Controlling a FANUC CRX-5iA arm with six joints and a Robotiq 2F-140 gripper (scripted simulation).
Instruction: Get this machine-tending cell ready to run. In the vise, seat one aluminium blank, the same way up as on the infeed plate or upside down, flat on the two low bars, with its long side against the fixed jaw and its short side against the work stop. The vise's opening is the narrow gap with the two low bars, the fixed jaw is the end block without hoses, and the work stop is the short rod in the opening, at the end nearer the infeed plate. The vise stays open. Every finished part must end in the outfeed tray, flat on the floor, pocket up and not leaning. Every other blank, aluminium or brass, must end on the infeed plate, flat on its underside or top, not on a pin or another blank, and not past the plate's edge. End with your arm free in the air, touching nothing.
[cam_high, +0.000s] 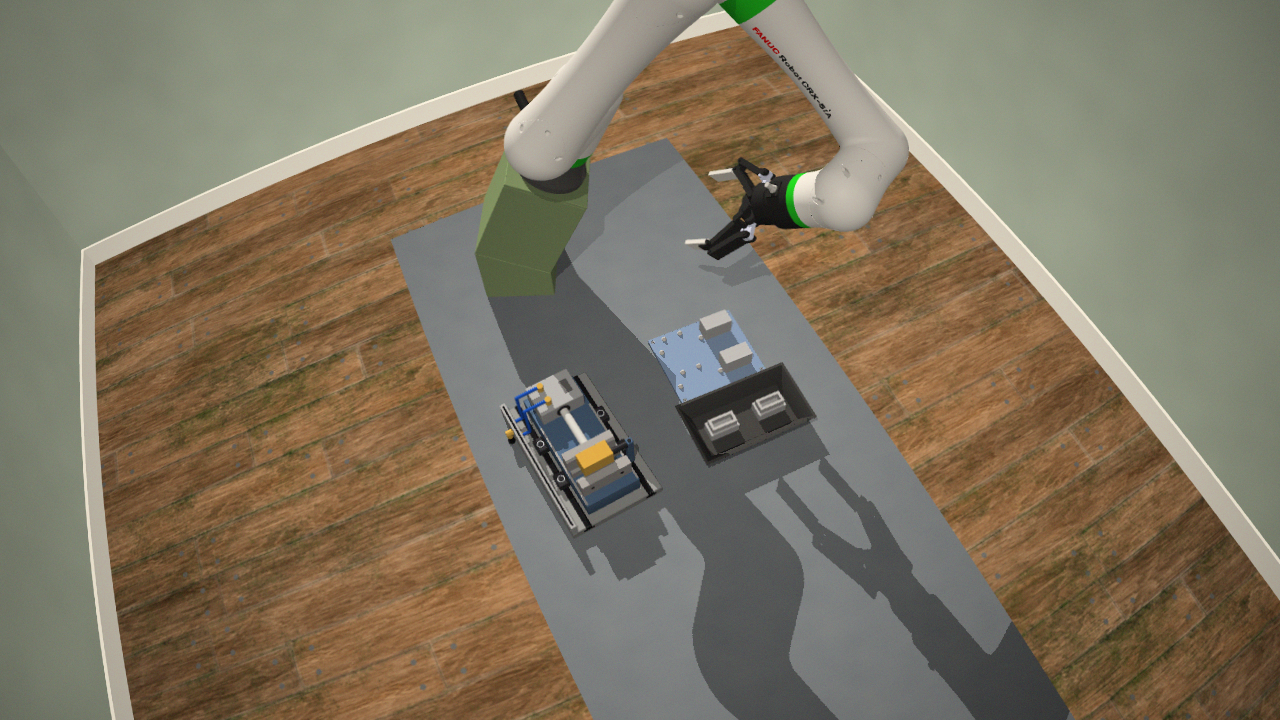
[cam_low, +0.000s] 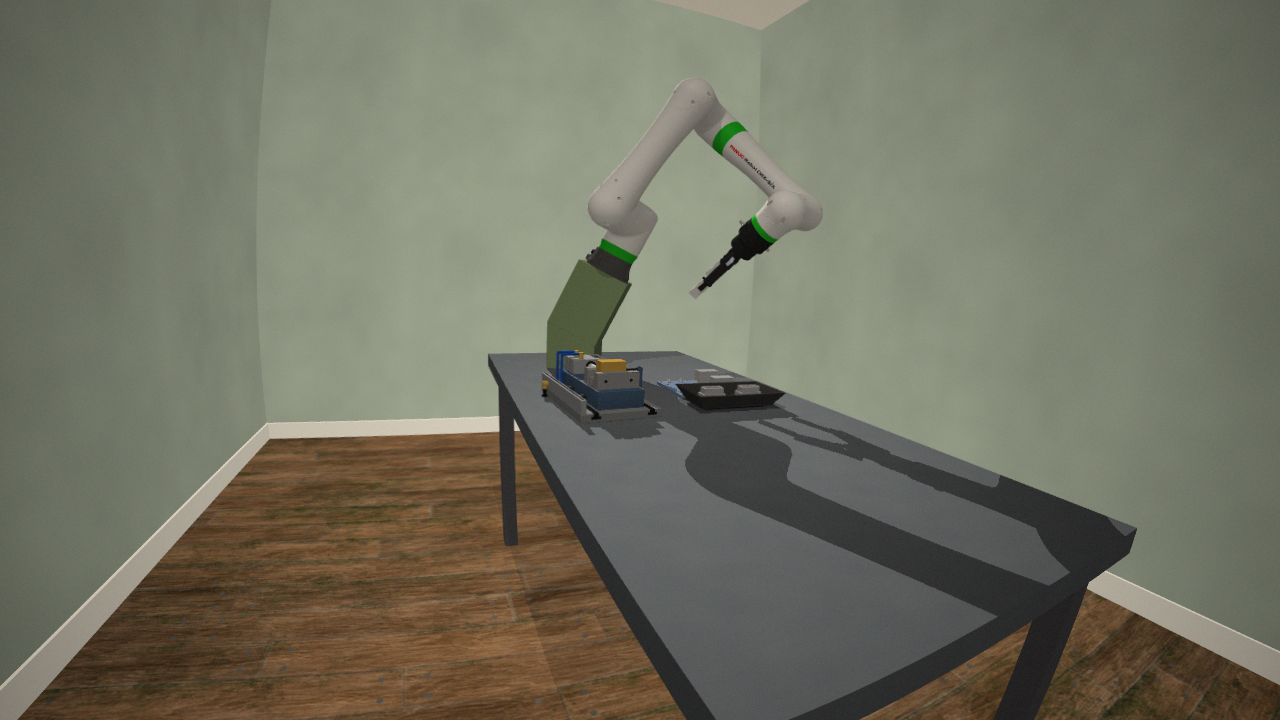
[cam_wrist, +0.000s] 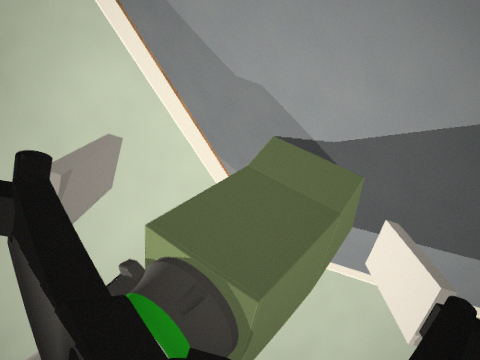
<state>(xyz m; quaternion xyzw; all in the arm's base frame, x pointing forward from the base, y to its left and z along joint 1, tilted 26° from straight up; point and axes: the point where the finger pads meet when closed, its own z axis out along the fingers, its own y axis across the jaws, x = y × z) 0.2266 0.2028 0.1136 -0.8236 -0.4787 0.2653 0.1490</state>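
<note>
In the top view the gripper (cam_high: 717, 206) hung in the air in the upper middle of the frame, its two fingers spread wide with nothing between them, well apart from everything on the grey table (cam_high: 626, 573). The white arm (cam_high: 572, 98) rose from a green pedestal (cam_high: 523, 237) at the upper left of the table. In the middle of the frame, slightly right, lay the pale blue infeed plate (cam_high: 689, 353), carrying two aluminium blanks (cam_high: 716, 322) (cam_high: 736, 355), one behind the other along its right side, each flat and set apart. Just below the plate, touching or nearly touching its lower edge, sat the dark outfeed tray (cam_high: 796, 394) with two finished parts (cam_high: 721, 430) (cam_high: 770, 406) side by side on its floor, their pockets facing up. Left of the tray, near the centre, stood the vise (cam_high: 626, 488), with blue hoses at its upper end, and a brass blank (cam_high: 593, 459) sat in its opening toward the lower end; how it was seated could not be told. In the exterior view the gripper (cam_low: 707, 284) pointed down and to the left, high above the table. In the wrist view one white fingertip (cam_wrist: 403, 280) showed at the lower right, beside the pedestal (cam_wrist: 267, 234).
</note>
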